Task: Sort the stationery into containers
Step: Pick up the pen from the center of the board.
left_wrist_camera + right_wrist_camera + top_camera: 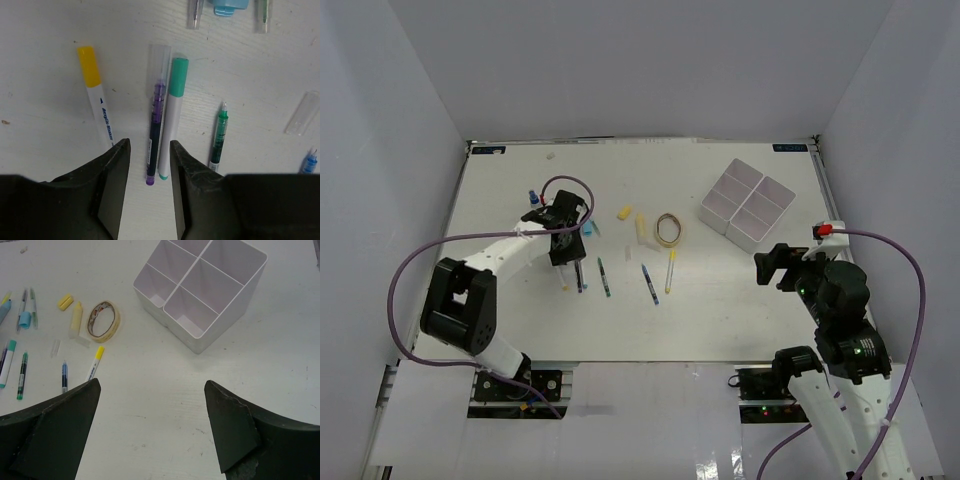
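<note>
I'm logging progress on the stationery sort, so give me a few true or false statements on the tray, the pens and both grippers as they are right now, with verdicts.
1. The white six-compartment plastic tray has nothing in it. True.
2. The right gripper holds a yellow-capped marker. False: its jaws stand wide open and empty.
3. The ends of the clear-capped purple pen and the green-capped white marker lie between the open jaws of the left gripper. True.
4. The tan tape ring lies inside the tray. False: it lies on the white table, apart from the tray.
</note>
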`<action>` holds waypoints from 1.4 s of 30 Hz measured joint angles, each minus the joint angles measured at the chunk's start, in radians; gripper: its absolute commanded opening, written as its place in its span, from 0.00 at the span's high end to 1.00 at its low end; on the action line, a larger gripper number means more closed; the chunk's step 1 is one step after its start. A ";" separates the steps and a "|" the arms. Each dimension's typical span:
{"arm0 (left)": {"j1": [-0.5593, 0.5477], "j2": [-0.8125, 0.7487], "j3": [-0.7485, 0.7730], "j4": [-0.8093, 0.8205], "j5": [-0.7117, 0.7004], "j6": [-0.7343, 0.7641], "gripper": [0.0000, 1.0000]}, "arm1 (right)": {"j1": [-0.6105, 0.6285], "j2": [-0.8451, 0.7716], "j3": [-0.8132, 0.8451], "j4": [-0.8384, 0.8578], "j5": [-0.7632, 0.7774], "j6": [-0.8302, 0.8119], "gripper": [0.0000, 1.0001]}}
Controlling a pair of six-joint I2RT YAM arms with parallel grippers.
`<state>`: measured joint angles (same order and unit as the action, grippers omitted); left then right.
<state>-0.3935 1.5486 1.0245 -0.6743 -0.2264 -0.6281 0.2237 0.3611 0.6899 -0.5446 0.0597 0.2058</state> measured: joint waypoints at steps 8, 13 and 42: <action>-0.010 0.063 0.001 0.011 -0.005 -0.002 0.59 | 0.000 -0.010 0.000 0.000 0.024 0.005 0.09; -0.010 0.080 0.001 0.026 -0.012 -0.003 0.62 | 0.000 -0.023 -0.001 0.000 0.038 0.010 0.09; -0.016 0.134 -0.026 0.075 -0.029 -0.029 0.90 | 0.000 -0.056 -0.034 0.001 0.049 0.023 0.09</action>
<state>-0.4099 1.6825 0.9985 -0.5995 -0.2550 -0.6567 0.2237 0.3050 0.6559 -0.5438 0.1085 0.2287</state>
